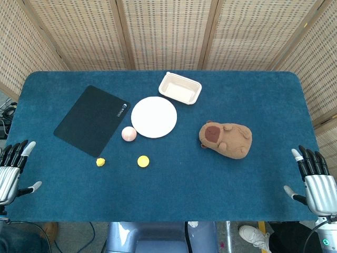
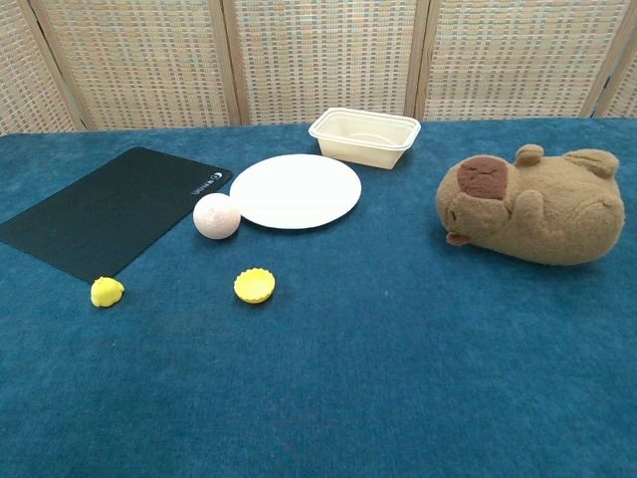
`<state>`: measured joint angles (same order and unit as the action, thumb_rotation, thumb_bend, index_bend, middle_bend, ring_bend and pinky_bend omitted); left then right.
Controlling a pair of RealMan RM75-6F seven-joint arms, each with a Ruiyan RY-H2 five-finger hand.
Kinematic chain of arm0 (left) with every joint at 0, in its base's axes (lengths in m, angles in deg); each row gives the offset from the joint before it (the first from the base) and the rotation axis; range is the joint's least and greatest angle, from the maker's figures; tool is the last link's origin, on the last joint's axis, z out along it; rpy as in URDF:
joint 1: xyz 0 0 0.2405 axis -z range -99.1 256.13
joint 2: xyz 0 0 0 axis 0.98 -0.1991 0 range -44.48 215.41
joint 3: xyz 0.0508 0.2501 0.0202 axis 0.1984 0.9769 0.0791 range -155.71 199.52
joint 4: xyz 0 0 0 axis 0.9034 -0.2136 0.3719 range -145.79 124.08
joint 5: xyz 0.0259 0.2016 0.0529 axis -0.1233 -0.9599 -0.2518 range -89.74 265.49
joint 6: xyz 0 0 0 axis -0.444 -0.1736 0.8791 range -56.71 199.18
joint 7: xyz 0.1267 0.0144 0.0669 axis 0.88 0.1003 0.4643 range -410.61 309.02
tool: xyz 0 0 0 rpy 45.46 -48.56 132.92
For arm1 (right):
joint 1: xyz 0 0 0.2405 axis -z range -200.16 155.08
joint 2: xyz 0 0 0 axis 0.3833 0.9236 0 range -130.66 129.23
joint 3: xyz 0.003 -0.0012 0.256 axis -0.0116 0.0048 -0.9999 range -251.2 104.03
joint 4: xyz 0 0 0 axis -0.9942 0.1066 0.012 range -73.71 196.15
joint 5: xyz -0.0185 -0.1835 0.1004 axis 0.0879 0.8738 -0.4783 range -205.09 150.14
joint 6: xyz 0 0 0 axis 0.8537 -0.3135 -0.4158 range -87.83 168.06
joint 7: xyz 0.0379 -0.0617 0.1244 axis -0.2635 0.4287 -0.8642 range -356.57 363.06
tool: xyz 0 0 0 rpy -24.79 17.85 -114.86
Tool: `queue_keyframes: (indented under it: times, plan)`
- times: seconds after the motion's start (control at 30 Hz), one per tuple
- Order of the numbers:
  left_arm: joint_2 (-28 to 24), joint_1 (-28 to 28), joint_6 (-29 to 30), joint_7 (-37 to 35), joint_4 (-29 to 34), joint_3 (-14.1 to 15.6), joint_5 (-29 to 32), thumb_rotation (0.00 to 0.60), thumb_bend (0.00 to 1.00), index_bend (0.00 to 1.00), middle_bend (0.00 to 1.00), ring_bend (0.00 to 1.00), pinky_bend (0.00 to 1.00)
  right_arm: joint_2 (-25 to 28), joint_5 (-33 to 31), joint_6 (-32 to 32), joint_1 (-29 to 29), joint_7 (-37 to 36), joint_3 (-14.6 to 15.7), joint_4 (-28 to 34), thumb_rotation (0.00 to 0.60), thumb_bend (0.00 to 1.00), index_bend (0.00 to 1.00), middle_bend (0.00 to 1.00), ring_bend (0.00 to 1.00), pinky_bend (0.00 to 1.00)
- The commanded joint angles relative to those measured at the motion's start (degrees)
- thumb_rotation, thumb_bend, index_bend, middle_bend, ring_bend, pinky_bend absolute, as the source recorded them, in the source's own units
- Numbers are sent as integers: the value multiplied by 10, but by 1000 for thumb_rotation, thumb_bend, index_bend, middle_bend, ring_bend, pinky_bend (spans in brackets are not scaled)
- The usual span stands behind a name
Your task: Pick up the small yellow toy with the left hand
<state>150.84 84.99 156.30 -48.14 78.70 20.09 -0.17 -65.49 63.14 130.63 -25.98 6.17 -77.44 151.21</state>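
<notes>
- The left robot hand (image 1: 11,171) sits at the left edge of the blue surface (image 1: 174,190), fingers spread and extended, holding nothing; only the head view shows it.
- The right robot hand (image 1: 313,179) sits at the opposite edge of the surface, fingers likewise straight and apart, with nothing in its grasp; the chest view does not show it either.
- The small yellow toy (image 1: 100,162) lies on the surface well to the right of the left robot hand and a little farther from the robot, untouched. It rests just off the near corner of the black mat (image 1: 91,120).
- In the chest view the small yellow toy (image 2: 106,291) shows as a rounded lump, close to the near tip of the black mat (image 2: 105,209) but not on it.
- A yellow scalloped cup (image 1: 143,161) lies beyond the toy from the left robot hand, apart from it; the chest view shows it open side up (image 2: 254,286).
- A pale pink ball (image 1: 129,134) sits farther out, touching or almost touching the edge of the white plate (image 1: 154,117).
- A cream rectangular tray (image 1: 180,88) stands behind the plate, near the far edge.
- A brown plush capybara (image 1: 225,138) lies nearer the right robot hand, well apart from it, its snout pointing towards the left robot hand.
</notes>
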Motion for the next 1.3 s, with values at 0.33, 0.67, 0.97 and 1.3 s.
queue_keyframes:
  times: [0.33, 0.67, 0.97, 1.3]
  plan:
    - [9, 18, -33, 12, -10, 3, 1, 600, 15, 0, 0, 0, 0, 7, -1, -4, 2, -1, 3, 12, 600, 0, 0, 0, 0, 0]
    - [85, 147, -219, 61, -74, -32, 36, 600, 148, 182, 0, 0, 0, 7, -24, -31, -7, -4, -3, 8, 600, 0, 0, 0, 0, 0]
    - [143, 203, -307, 116, -109, -46, 97, 600, 250, 306, 0, 0, 0, 4, -39, -43, -11, -4, -7, 3, 600, 0, 0, 0, 0, 0]
    - [181, 230, -334, 131, -135, -40, 113, 600, 249, 345, 0, 0, 0, 0, -44, -48, -13, 1, -7, -1, 600, 0, 0, 0, 0, 0]
